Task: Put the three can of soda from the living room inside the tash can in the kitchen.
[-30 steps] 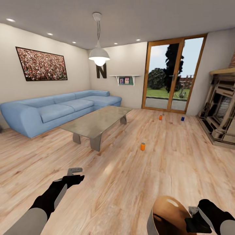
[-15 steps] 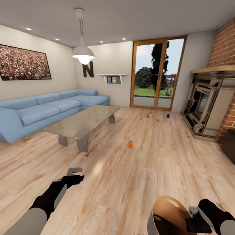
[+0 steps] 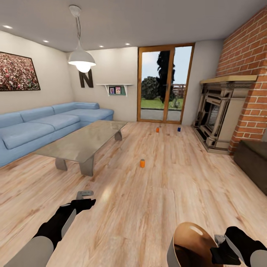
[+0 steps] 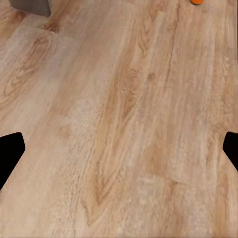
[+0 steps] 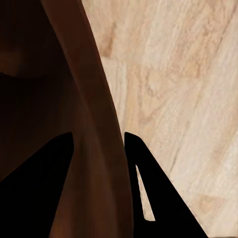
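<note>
Head view puts us in the living room, looking across the wood floor [image 3: 148, 207]. Our three cans stand upright on it, well apart from us: one orange can [image 3: 142, 163] in mid-floor beside the near end of the glass table [image 3: 79, 142], a second orange can [image 3: 157, 129] and the blue can [image 3: 179, 129] farther off, near the glass doors [image 3: 165, 83]. The blue sofa [image 3: 44, 124] runs along the wall on our left, and the fireplace [image 3: 218, 115] with its red brick sits on our right.

Our right gripper [image 3: 218, 249] is low at the frame's corner, at the rim of the bin [image 3: 189, 244], whose glossy brown inside faces up. In the right wrist view the two dark fingers [image 5: 54, 168] sit one on each side of the bin's brown wall [image 5: 94, 148], clamped on it, with floor planks behind.

Our left gripper [image 3: 86, 197] hangs over bare floor, holding nothing. In the left wrist view its fingertips [image 4: 10, 148] stand wide apart at the frame's edges, and a sliver of an orange can [image 4: 198, 2] shows at the edge of that frame.
</note>
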Tool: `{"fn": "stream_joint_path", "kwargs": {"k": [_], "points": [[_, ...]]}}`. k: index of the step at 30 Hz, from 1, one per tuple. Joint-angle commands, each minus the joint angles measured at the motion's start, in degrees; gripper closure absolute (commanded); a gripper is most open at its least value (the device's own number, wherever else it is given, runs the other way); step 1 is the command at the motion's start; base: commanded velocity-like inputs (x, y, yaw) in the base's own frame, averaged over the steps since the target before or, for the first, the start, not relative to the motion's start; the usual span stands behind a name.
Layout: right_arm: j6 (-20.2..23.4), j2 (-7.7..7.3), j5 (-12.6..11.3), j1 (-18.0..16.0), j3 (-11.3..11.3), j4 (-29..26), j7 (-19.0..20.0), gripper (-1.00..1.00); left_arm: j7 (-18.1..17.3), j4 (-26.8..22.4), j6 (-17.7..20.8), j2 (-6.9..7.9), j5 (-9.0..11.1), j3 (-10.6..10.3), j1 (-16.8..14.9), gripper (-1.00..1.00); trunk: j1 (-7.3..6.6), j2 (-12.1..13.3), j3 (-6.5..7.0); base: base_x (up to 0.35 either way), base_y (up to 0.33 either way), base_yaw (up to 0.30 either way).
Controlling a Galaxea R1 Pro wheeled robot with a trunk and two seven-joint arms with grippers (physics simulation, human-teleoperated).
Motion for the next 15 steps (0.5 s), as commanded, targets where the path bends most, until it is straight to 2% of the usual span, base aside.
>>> {"fn": "stream_joint_path", "kwargs": {"k": [1,8,15], "points": [[0.2,0.01,-1.1,0.0,-0.3,-0.1,0.0,1.00,0.0,0.0,0.0,0.00,0.0,0.0,0.0,-1.00,0.00,0.0,0.01,0.000,0.316,-0.236],[0.2,-0.03,-1.1,0.0,-0.3,-0.1,-0.1,1.00,0.0,0.0,0.0,0.00,0.0,0.0,0.0,-1.00,0.00,0.0,0.01,0.007,0.303,-0.236],[0.2,-0.07,-1.1,0.0,-0.3,-0.1,-0.1,1.00,0.0,0.0,-0.1,0.00,0.1,-0.1,0.1,-1.00,0.00,0.0,0.01,0.124,0.166,-0.238]]}}
